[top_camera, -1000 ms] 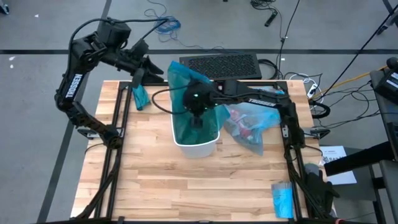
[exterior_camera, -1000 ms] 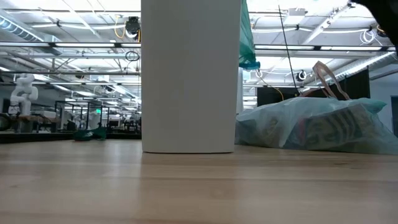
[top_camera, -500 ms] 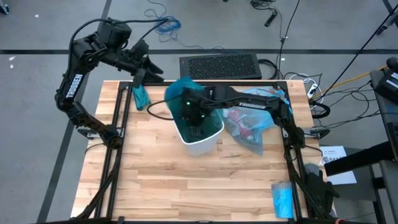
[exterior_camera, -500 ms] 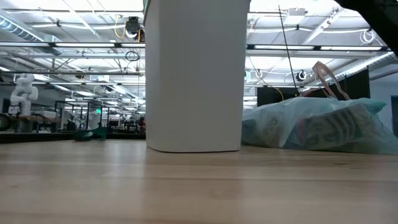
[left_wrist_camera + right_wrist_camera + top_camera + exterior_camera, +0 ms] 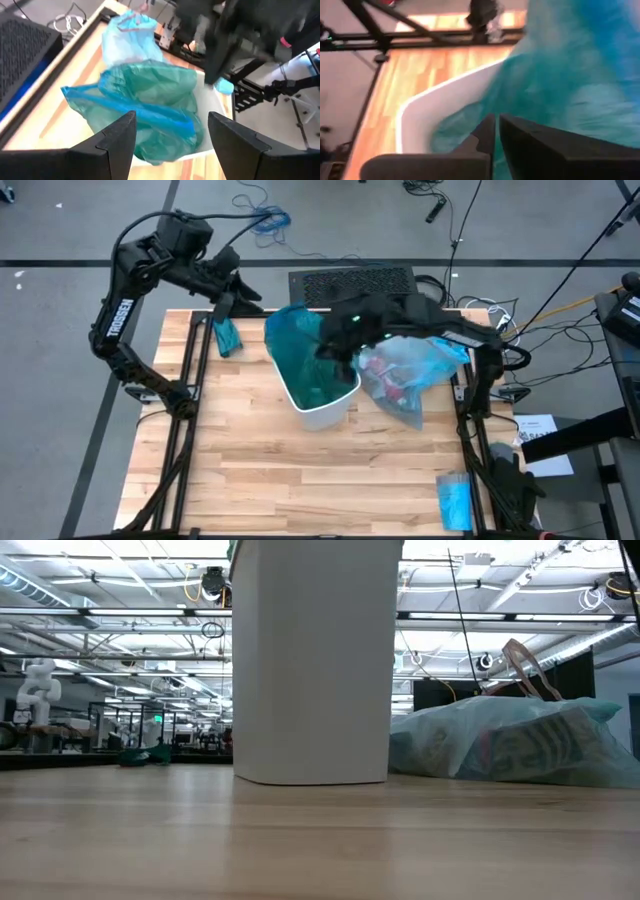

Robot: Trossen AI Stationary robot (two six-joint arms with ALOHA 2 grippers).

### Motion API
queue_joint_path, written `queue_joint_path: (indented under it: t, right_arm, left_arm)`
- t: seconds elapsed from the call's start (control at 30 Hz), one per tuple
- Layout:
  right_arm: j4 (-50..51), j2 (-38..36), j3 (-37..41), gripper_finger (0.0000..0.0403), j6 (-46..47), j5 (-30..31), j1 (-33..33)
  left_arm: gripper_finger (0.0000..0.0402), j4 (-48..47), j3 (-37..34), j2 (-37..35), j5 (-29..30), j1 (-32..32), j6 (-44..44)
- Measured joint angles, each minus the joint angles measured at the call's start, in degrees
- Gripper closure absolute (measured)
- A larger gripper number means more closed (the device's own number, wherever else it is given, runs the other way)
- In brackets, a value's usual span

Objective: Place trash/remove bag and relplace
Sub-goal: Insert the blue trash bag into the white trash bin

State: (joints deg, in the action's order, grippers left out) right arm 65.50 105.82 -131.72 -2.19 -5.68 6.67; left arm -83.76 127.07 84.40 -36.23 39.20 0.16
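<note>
Pale sky-blue, see-through plastic bag [image 5: 408, 372], stuffed with trash, lies on the wooden table [image 5: 250, 470] just beside the white bin [image 5: 322, 412], which wears a darker teal-green liner [image 5: 300, 350]. The right gripper [image 5: 338, 350] hovers over the bin's rim, fingers nearly closed on nothing; the left gripper [image 5: 225, 298] waits spread and empty at the table's far corner.

— How many bins stand on the table?
— One white bin [image 5: 322, 412], and one teal-green bag [image 5: 305, 355] sits in it.
— And other bags?
— One pale blue bag [image 5: 415, 370], full, lies just beside the bin. It holds trash, but the pieces cannot be counted through the plastic.
— Are there small packets?
— Two are visible: one teal packet [image 5: 226, 335] at the far left corner, and one blue packet [image 5: 455, 500] at the near right edge.
— How many arms?
— Two dark arms, so two grippers: the left gripper [image 5: 240, 290] and the right gripper [image 5: 335, 350].
— Anything behind the table?
— One black keyboard-like panel [image 5: 352, 285] lies on the floor.
</note>
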Motion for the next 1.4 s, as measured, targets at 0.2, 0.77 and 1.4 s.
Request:
queue_joint_path:
  t: [0.2, 0.77, 1.4]
  right_arm:
    - [-3.2, 0.4, 0.1, 0.0325, -2.8, -4.2, 7.4]
    - [-6.2, 7.2, 0.1, 0.0241, -8.0, -28.8, 22.4]
    - [-9.1, 12.0, 0.0, 0.0241, -8.0, -35.5, 23.9]
  left_arm:
    - [0.0162, -0.7, 0.0, -1.7, 8.9, -7.6, -3.8]
    - [0.0162, 3.9, 0.0, -7.8, 25.3, -24.6, -15.2]
    - [0.0162, 3.8, 0.0, -4.8, 28.0, -29.2, -16.8]
